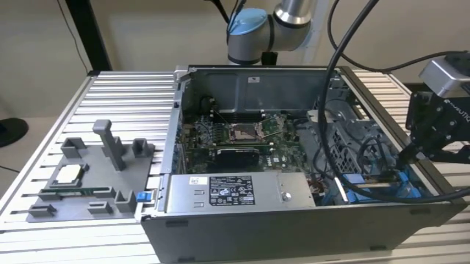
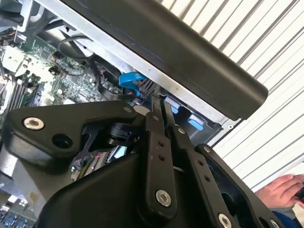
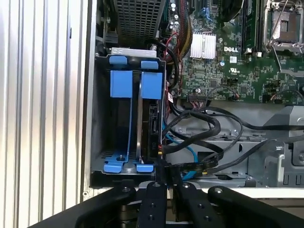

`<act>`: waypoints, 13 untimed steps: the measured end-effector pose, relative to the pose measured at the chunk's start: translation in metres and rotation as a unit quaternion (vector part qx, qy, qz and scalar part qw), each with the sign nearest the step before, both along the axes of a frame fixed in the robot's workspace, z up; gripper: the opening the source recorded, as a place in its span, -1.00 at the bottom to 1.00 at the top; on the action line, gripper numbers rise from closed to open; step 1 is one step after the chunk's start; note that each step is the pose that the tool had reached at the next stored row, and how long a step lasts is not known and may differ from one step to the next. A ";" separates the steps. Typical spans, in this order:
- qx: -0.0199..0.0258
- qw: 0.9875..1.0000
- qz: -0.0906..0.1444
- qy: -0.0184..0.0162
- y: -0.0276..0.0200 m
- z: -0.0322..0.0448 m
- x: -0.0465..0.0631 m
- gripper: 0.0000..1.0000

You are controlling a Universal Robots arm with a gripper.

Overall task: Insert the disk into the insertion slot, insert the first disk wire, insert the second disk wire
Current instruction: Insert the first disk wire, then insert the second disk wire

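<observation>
Down at the near corner of the open computer case (image 1: 294,231), the disk (image 3: 152,128) stands on edge inside the insertion slot (image 3: 99,123). Its blue carrier tabs show at both ends of the bay, beside a second pair of blue rails with nothing between them. The claw (image 3: 164,173) hangs just at the disk's end, close to a blue cable (image 3: 187,156) and a tangle of black cables (image 3: 209,128) that run across the case floor toward the motherboard (image 3: 228,71). In the second wrist view its fingers (image 2: 154,128) are open, the tips apart; whether they pinch anything I cannot tell. In the exterior view, the silver power-supply box (image 1: 231,192) sits along the case's front edge. A grey parts fixture (image 1: 88,176) rests on the slatted desk (image 1: 125,93) toward the exterior view's left. A person's hand (image 2: 282,190) shows beyond the case.
</observation>
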State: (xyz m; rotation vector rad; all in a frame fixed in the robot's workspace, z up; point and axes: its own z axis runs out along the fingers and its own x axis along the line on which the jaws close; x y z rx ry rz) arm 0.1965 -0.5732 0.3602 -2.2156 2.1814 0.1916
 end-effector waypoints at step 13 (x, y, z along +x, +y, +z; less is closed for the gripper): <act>0.002 1.000 0.002 0.009 -0.0033 0.0138 0.000 -1.00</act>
